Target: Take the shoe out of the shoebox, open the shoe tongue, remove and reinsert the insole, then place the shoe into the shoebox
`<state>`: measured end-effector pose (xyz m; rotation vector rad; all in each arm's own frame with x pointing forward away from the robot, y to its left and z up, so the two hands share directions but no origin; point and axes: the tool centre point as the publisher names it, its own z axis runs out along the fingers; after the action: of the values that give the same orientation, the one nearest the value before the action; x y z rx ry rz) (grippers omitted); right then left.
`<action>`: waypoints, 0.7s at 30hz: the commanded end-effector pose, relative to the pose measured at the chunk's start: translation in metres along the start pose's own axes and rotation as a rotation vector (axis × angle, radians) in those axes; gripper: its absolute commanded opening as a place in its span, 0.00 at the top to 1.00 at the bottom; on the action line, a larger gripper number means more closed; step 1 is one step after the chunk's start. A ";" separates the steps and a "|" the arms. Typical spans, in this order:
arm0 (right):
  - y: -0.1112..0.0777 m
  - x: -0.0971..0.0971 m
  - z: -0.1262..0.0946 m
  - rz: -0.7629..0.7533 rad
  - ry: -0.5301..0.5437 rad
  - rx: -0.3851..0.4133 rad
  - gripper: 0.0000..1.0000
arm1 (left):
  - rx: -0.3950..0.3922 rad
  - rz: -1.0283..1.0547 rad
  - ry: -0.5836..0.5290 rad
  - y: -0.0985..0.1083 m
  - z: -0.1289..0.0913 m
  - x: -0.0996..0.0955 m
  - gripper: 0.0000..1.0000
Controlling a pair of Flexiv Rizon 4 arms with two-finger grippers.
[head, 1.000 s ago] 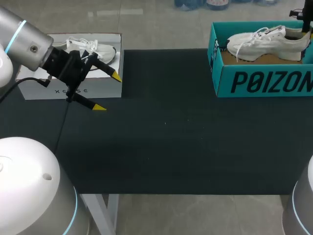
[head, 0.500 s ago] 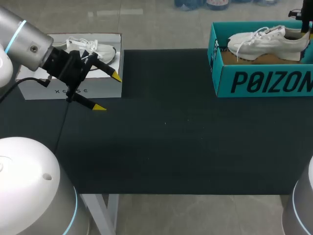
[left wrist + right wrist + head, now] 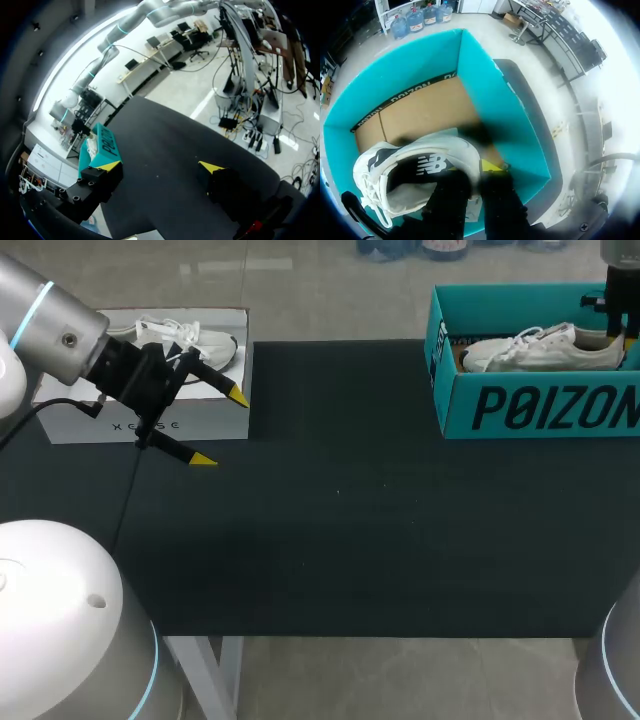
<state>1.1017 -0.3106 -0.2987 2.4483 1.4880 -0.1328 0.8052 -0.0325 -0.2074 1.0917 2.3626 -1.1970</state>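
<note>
Black bench point(image 3: 350, 540): white lace-up trainer point(image 3: 530, 350), gripped at the heel by the right claw point(image 3: 472, 170), had sunk from above the rim into the teal cardboard shoebox point(image 3: 540, 405), final placing judged nearly done; left claw point(image 3: 220, 429) hung open, well apart.

Teal shoebox point(image 3: 492, 95), open top, seen from above. Brown cardboard floor showing at the shoebox's far end; a dark printed band runs along one inner wall.

White shoe point(image 3: 417, 150) lies inside the shoebox at its near end, sole down, opening turned up toward the camera. White logo on the dark inside; loose white laces point(image 3: 367, 197) trail at the toe end, near the shoebox's side wall.

Gripper point(image 3: 472, 168) down in the shoebox at the shoe's heel. One black finger inside the opening, the other outside, heel wall pinched between. One yellow tip plain, the other mostly hidden.
</note>
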 end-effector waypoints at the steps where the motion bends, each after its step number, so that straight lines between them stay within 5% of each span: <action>1: 0.001 0.001 0.009 -0.002 0.002 0.004 1.00 | -0.002 0.000 0.003 0.000 0.000 0.000 0.00; 21: -0.019 -0.007 0.023 -0.020 0.005 -0.015 1.00 | -0.002 0.000 0.003 0.000 0.000 0.000 0.00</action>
<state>1.0882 -0.3162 -0.3215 2.4347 1.5122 -0.1320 0.8052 -0.0325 -0.2074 1.0917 2.3626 -1.1970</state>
